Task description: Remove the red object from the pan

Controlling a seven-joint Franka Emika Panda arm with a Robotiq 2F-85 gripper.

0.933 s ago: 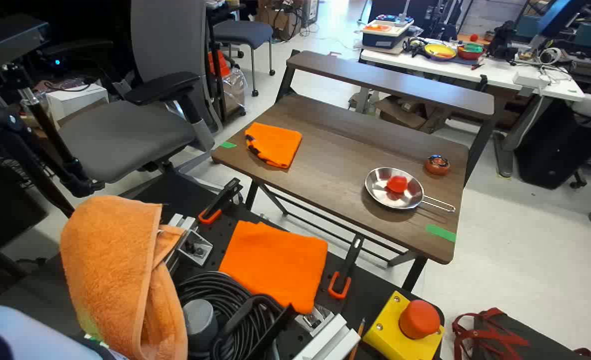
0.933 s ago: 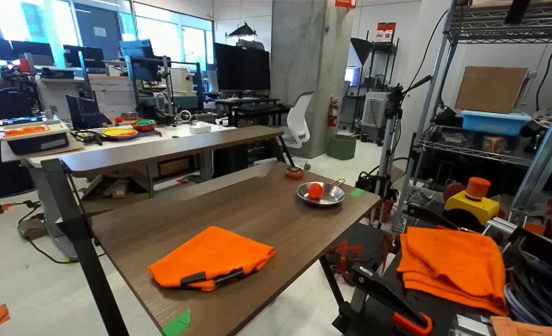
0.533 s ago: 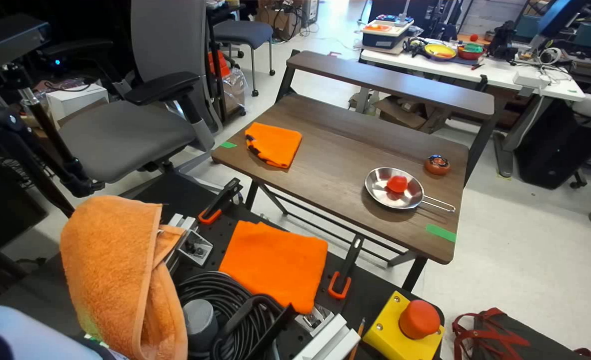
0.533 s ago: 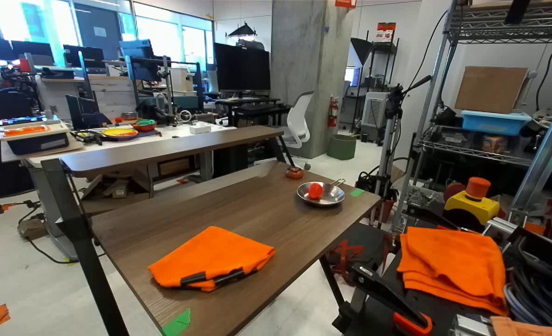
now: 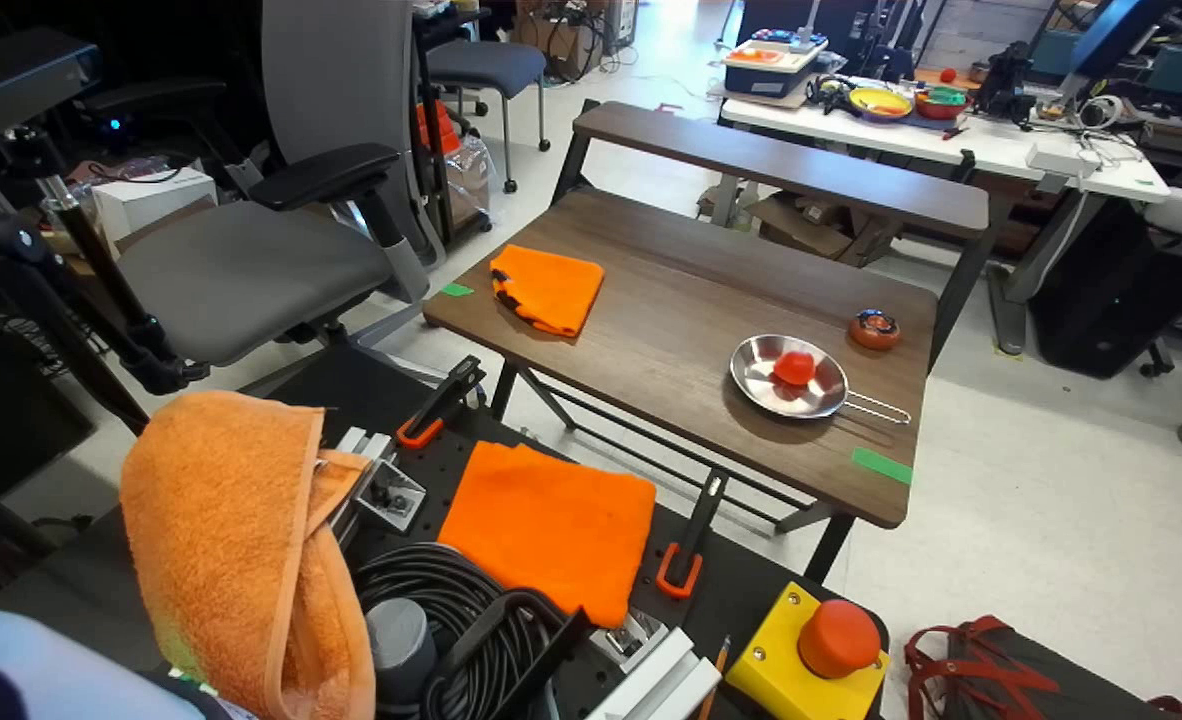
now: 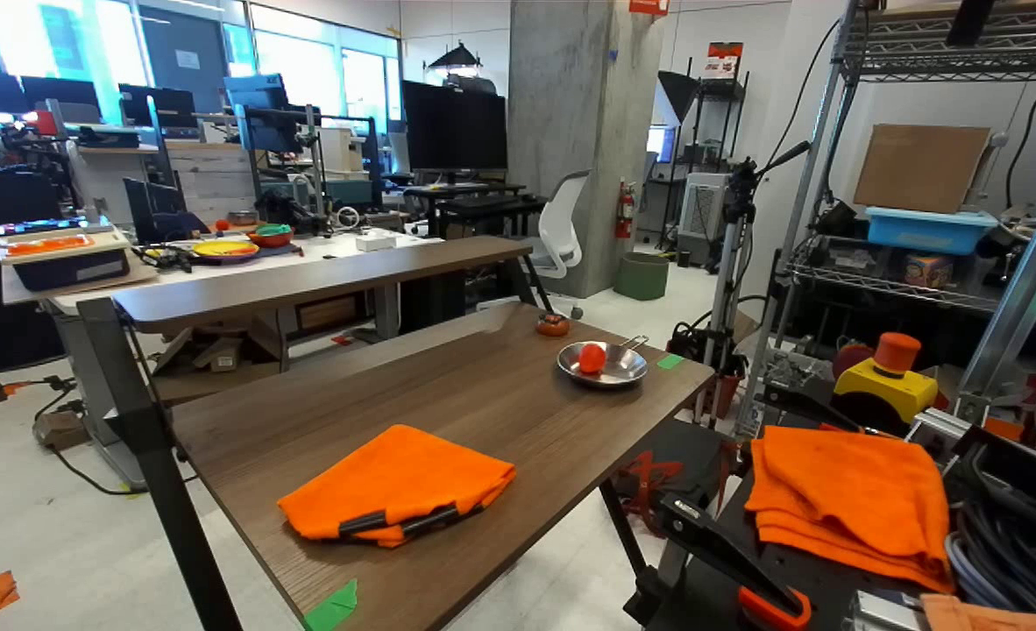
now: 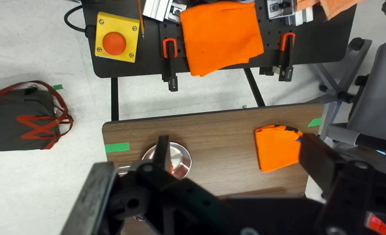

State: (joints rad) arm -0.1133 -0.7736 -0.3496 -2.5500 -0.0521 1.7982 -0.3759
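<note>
The red object (image 5: 795,367), a small bright red ball, sits inside the shiny silver pan (image 5: 756,372) on the brown table. It also lies in the pan (image 6: 623,372) in an exterior view, where the red object (image 6: 592,358) is near the pan's middle left. In the wrist view the pan (image 7: 182,156) is partly behind one finger, and only a sliver of the red object (image 7: 171,168) shows. My gripper (image 7: 237,145) is wide open and empty, held high above the table. The gripper is out of view in both exterior views.
A reddish-brown round object (image 5: 874,329) stands near the pan. A folded orange cloth (image 5: 549,290) lies at the table's other end. A raised shelf (image 5: 781,160) runs along the table's back. A black bench with clamps and a yellow box with a red button (image 5: 809,655) is beside the table.
</note>
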